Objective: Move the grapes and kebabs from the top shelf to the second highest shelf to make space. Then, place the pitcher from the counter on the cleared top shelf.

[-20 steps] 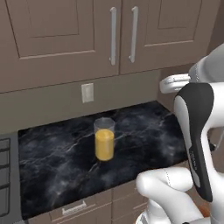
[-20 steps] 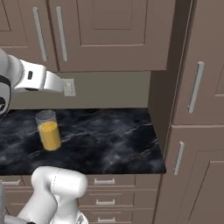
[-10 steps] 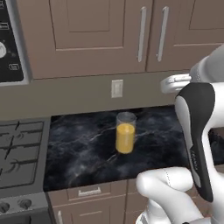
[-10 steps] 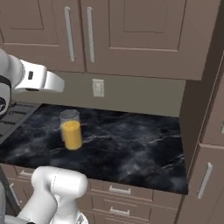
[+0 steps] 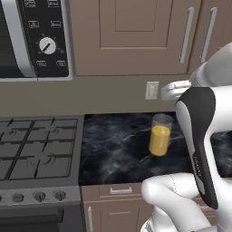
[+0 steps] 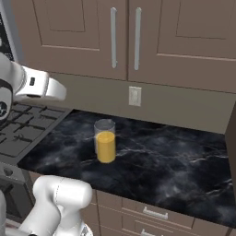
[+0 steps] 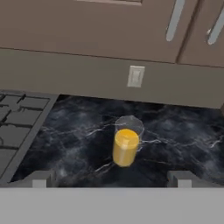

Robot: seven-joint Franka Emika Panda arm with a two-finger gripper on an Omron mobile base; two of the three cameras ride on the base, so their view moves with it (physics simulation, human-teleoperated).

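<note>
The pitcher (image 5: 160,136) is a clear glass cylinder with orange liquid, standing upright on the black marble counter (image 5: 113,152). It also shows mid-counter in the right base view (image 6: 105,142). In the hand view the pitcher (image 7: 126,144) stands ahead of my gripper (image 7: 109,179), well apart from it. The two fingertips (image 7: 37,177) stand wide, so the gripper is open with nothing between them. The grapes, the kebabs and the shelves are out of view.
A grey gas stovetop (image 5: 36,154) adjoins the counter on the left, with a microwave (image 5: 31,36) above it. Brown upper cabinets with silver handles (image 6: 124,37) hang over the counter. A wall outlet (image 5: 152,89) sits behind the pitcher. Drawers (image 5: 120,191) run below.
The base has turned left: the whole scene slid right in both base views, bringing the stove and microwave into view. The pitcher has kept its place on the counter.
</note>
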